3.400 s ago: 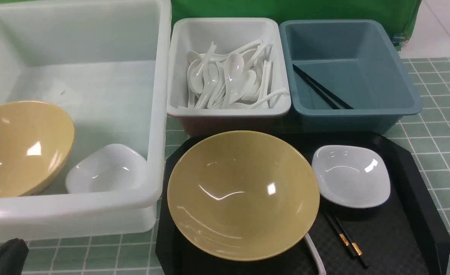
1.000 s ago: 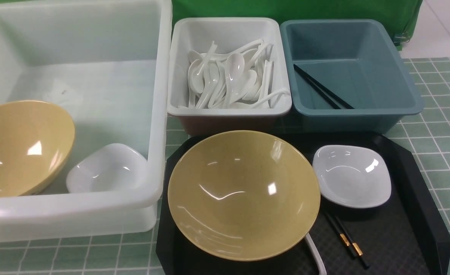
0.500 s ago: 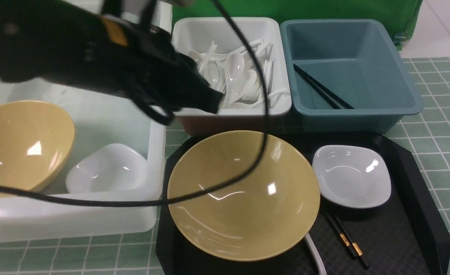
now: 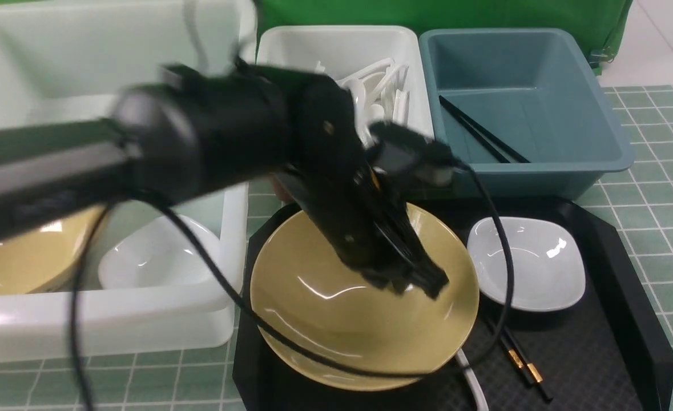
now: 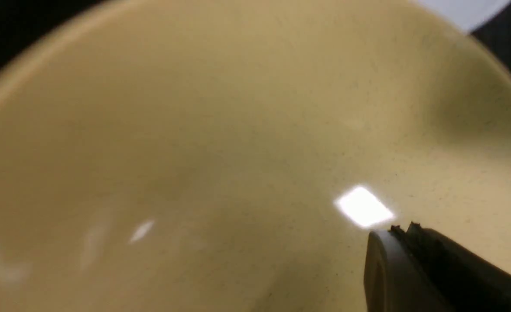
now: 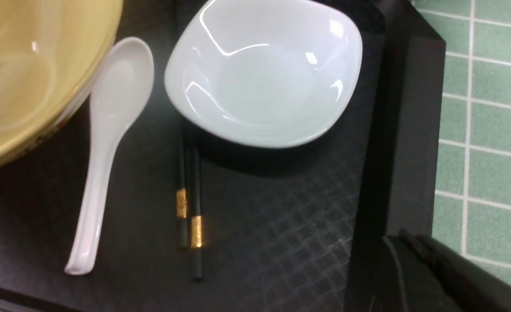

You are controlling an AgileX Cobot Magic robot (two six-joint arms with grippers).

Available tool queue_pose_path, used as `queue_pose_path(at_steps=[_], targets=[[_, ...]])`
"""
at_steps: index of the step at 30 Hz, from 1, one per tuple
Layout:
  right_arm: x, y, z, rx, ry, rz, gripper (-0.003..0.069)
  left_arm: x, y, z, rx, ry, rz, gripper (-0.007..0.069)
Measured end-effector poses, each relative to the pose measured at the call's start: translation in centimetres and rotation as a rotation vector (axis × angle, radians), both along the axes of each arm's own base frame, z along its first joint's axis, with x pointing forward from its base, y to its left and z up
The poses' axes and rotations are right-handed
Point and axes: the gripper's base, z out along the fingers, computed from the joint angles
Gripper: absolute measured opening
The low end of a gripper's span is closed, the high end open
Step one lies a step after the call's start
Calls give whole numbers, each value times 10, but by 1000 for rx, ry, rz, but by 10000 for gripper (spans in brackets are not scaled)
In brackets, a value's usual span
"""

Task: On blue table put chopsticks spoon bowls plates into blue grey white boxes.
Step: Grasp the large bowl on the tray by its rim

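Note:
A tan bowl (image 4: pixel 325 325) sits on the black tray, beside a white plate (image 4: pixel 527 262), black chopsticks (image 4: pixel 519 359) and a white spoon (image 4: pixel 472 374). My left gripper (image 4: pixel 427 282) is shut and empty, its tip just above the bowl's inside (image 5: pixel 194 130); its jaws (image 5: pixel 405 229) are together. My right gripper (image 6: pixel 405 242) is shut over the tray's right rim, apart from the plate (image 6: pixel 264 73), chopsticks (image 6: pixel 190 208) and spoon (image 6: pixel 108 130). The translucent bin (image 4: pixel 113 311) holds another bowl (image 4: pixel 22 262) and plate (image 4: pixel 153 257).
The white tub (image 4: pixel 410 51) holds several spoons. The blue-grey tub (image 4: pixel 541 80) holds chopsticks (image 4: pixel 484 137). The black octagonal tray (image 4: pixel 616 285) lies on the green tiled table (image 4: pixel 656 217). My left arm and its cable cross over the bin and tub.
My left arm has swung in from the left, over the bin, and down to the tray's bowl. A bit of my right gripper has come in at the right edge.

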Motion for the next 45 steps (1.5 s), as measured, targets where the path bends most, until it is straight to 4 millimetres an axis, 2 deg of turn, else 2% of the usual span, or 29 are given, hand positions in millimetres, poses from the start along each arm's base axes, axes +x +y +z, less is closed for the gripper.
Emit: queue_pose_path(at_steps=[5,8,11,15,19,20,23,24,25,28,29,30,32,33,38,42,45], targets=[[0,0,0,1,-1,0,38,-2,-17,-37,12,101,-24,3],[0,0,0,1,0,0,38,-9,-28,-44,-17,127,-74,3],[0,0,0,1,0,0,38,-22,-46,-40,-88,140,-155,3],[0,0,0,1,0,0,39,-30,-61,-29,-159,142,-220,3],[0,0,0,1,-1,0,41,-23,-67,0,-182,112,-276,3],[0,0,0,2,-1,-1,41,-18,-64,13,-168,99,-275,4],[0,0,0,2,-1,-1,43,-9,-57,33,-135,63,-258,7],[0,0,0,2,-2,-1,43,0,-48,47,-90,15,-240,13],[0,0,0,3,-2,-1,44,5,-43,53,-61,-9,-216,24],[0,0,0,3,-3,-2,46,21,-21,59,92,-93,-132,100],[0,0,0,3,-4,-2,46,22,-20,58,100,-94,-121,106],[0,0,0,3,-3,-2,47,27,-13,55,161,-107,-87,160],[0,0,0,3,-6,-3,47,31,-9,52,203,-114,-57,213],[0,0,1,3,-7,-3,47,35,-6,48,242,-120,-23,277],[1,0,1,8,-10,-5,47,44,-2,34,333,-126,96,474],[1,0,1,12,-10,-6,48,49,-2,22,374,-116,115,537],[1,0,1,14,-10,-6,48,54,-7,-3,418,-79,104,549]])
